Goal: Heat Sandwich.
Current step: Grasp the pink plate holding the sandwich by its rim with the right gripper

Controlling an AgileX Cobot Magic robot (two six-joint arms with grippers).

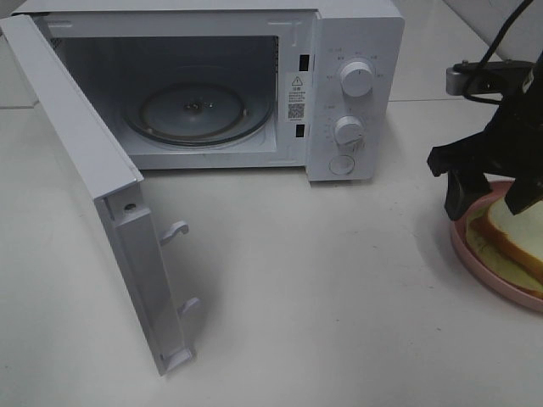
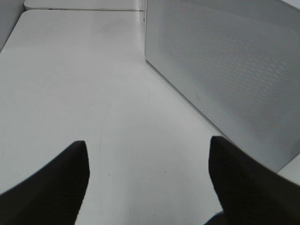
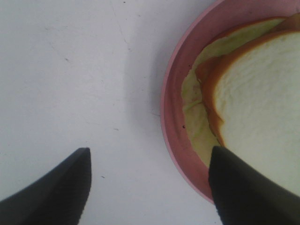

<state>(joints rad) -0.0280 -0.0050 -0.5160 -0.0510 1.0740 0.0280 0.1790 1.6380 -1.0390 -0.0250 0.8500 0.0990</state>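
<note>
Our worry starts at the right gripper point(image 1: 489, 197). Its jaws straddle the left rim of the pink plate point(image 1: 484, 264) rather than the sandwich point(image 1: 516, 242). One finger hangs over bare table point(image 1: 322, 280) and the other over the white bread. If they closed here, we judge they would catch the rim and the lettuce edge together. That could tip the plate or peel the top slice off the filling. A hard squeeze would also crush the soft bread.

The jaws are spread wide and carry nothing. We cannot tell whether the finger over the bread touches it. The sandwich lies on the plate at the right edge of the scene, near us.

Further left, the microwave point(image 1: 356, 34) stands at the far side with its door point(image 1: 76, 144) swung fully open toward us and the glass turntable point(image 1: 197, 110) bare. The carry must clear the right wall of the opening.

The left gripper point(image 2: 149, 157) is also spread and empty, over the table beside a perforated white panel.
</note>
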